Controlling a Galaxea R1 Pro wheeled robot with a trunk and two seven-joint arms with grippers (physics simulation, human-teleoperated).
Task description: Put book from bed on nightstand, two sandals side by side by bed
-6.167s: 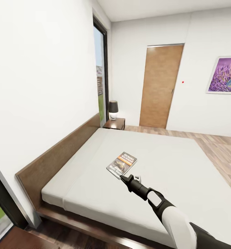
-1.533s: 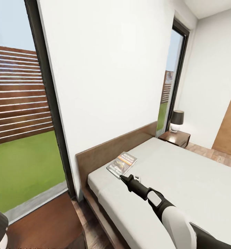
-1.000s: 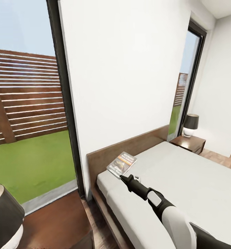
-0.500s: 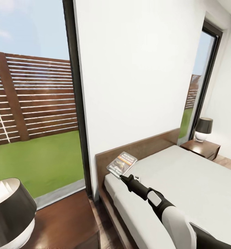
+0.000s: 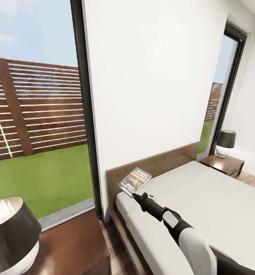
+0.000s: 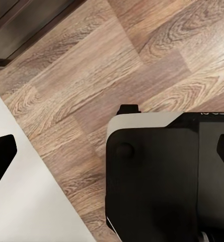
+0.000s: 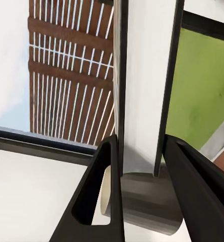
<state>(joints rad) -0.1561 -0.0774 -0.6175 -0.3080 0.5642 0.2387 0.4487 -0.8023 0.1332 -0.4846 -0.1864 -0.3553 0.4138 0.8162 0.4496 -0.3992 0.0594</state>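
1. The book [image 5: 134, 181] is off the mattress, held up in the air at its near lower corner by my right gripper [image 5: 137, 196], in front of the headboard [image 5: 158, 162] at the near end of the bed [image 5: 204, 198].
2. My right arm [image 5: 181, 233] reaches up and forward from the lower right of the head view, nearly straight, the wrist pointing toward the headboard.
3. In the right wrist view the two dark fingers [image 7: 104, 201] stand close, with the book's thin edge [image 7: 121, 101] running up between them (so I read the jaws as clamped on it).
4. One nightstand [image 5: 66, 248] sits at my lower left, bearing a dark-shaded lamp [image 5: 11, 233]; another [image 5: 225, 165] stands past the bed's far side with its own lamp [image 5: 225, 142].
5. The left wrist view looks down on wooden floor [image 6: 117, 70]; the left jaws' state I cannot tell.
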